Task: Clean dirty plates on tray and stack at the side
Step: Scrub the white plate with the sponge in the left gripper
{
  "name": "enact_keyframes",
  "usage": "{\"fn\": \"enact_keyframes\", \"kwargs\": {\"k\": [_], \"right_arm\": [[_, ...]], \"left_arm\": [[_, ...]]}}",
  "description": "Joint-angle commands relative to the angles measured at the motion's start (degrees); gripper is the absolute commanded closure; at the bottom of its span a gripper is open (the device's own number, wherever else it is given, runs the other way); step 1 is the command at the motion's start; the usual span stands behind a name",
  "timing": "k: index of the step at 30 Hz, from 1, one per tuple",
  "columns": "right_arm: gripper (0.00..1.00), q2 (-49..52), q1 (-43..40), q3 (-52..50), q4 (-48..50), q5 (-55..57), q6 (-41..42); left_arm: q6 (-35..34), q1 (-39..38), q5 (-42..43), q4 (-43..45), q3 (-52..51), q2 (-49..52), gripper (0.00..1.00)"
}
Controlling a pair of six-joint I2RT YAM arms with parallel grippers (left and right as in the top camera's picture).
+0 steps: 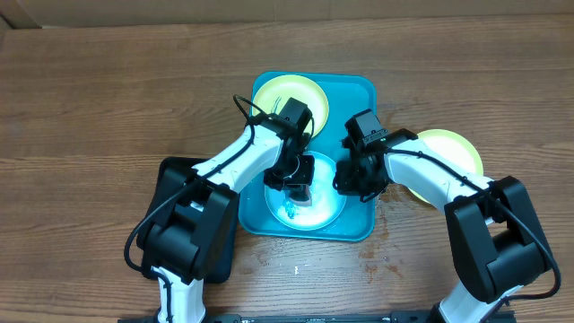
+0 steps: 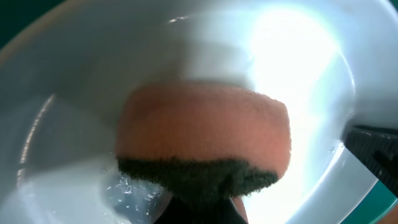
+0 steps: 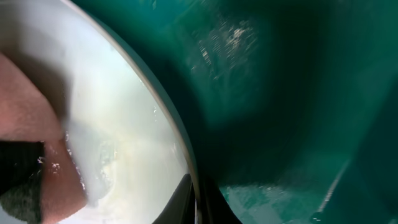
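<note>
Left gripper (image 1: 298,189) holding sponge (image 2: 205,134) on wet plate (image 2: 298,56), turquoise tray (image 1: 355,95)

txt: none legible | labels/brands/nos: none seen | views: overhead + both wrists chkd

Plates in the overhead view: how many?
3. Yellow-green plate at the tray's far end; light blue plate at its near end; second yellow-green plate on the table right of the tray. Stacked ones may be hidden.
</note>
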Motion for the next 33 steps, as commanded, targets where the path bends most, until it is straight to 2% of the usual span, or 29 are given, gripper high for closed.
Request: {"fn": "enact_keyframes", "kwargs": {"k": [1, 8, 13, 17, 21, 24, 29, 33], "right_arm": [[0.96, 1.1, 0.1, -1.8, -0.4, 2.2, -0.4], [0.96, 1.1, 0.1, -1.7, -0.5, 2.2, -0.4], [0.96, 1.1, 0.1, -1.8, -0.7, 2.2, -0.4], [0.96, 1.1, 0.1, -1.7, -0.7, 2.2, -0.3], [0.96, 1.1, 0.1, -1.8, -0.8, 2.2, -0.4], [0.96, 1.1, 0.1, -1.7, -0.8, 2.2, -0.4], [0.96, 1.1, 0.1, -1.8, -1.2, 2.2, -0.4], [0.96, 1.1, 0.1, -1.7, -1.1, 2.2, -0.4]], "left_arm": [[-1.4, 2.8, -8.0, -3.3, -0.4, 4.0, 0.96], [-1.4, 8.5, -10.5, -9.1, 4.0, 4.4, 0.96], [-0.5, 8.2, -0.3, -5.9, 4.4, 4.6, 0.96], [2.1, 4.0, 11.1, -0.8, 4.2, 4.9, 0.96], [3.4, -2.2, 12.7, 1.7, 4.2, 4.9, 0.96], [3.0, -5.9, 9.8, 0.3, 4.2, 4.9, 0.96], [-3.9, -6.1, 2.4, -7.0, 4.2, 4.9, 0.96], [-7.5, -4.3, -10.3, -12.5, 4.2, 4.9, 0.96]]}}
